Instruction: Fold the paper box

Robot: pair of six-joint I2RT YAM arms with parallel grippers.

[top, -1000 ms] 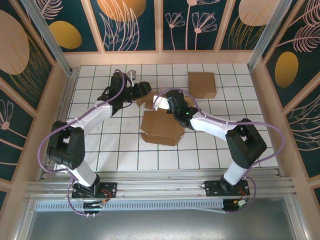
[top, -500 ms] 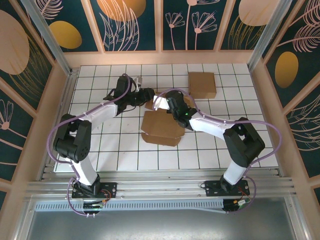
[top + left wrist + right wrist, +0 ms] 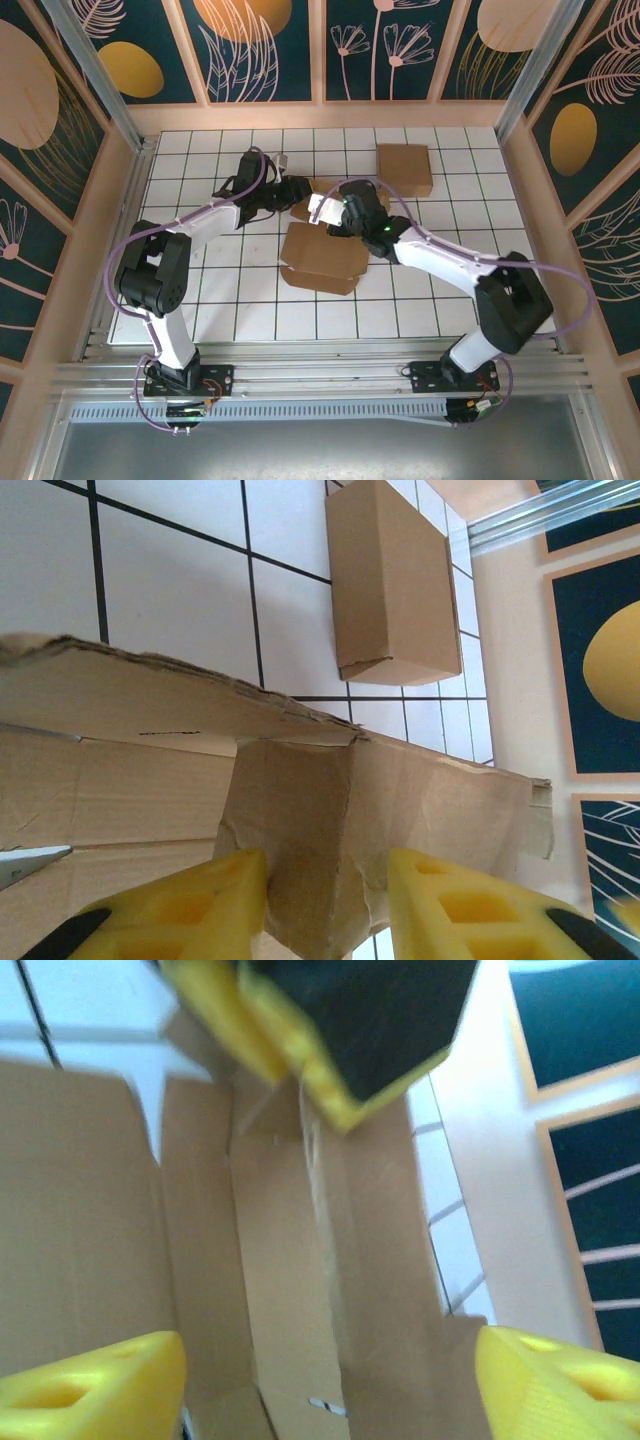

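Note:
The paper box [image 3: 325, 255] lies part-unfolded on the white gridded table, with its far flaps raised near the two grippers. My left gripper [image 3: 297, 192] is at the box's far edge. In the left wrist view its yellow fingers [image 3: 190, 905] press on a creased brown flap [image 3: 300, 850] that fills the gap, so the left gripper [image 3: 325, 880] is shut on that flap. My right gripper [image 3: 332, 213] hangs just right of it, over the box's inner panels [image 3: 290, 1290]. The right gripper [image 3: 330, 1370] is wide open and holds nothing. The left gripper's fingers [image 3: 290, 1050] show at the top of the right wrist view.
A second, closed cardboard box [image 3: 405, 168] sits at the back right of the table and also appears as the closed box [image 3: 395, 590] in the left wrist view. Wooden walls and metal posts [image 3: 95, 70] ring the table. Bare tiles [image 3: 250, 320] lie in front of the box.
My right gripper has opened wide and let go of the box. The left gripper has moved down at the far flap and narrowed onto it.

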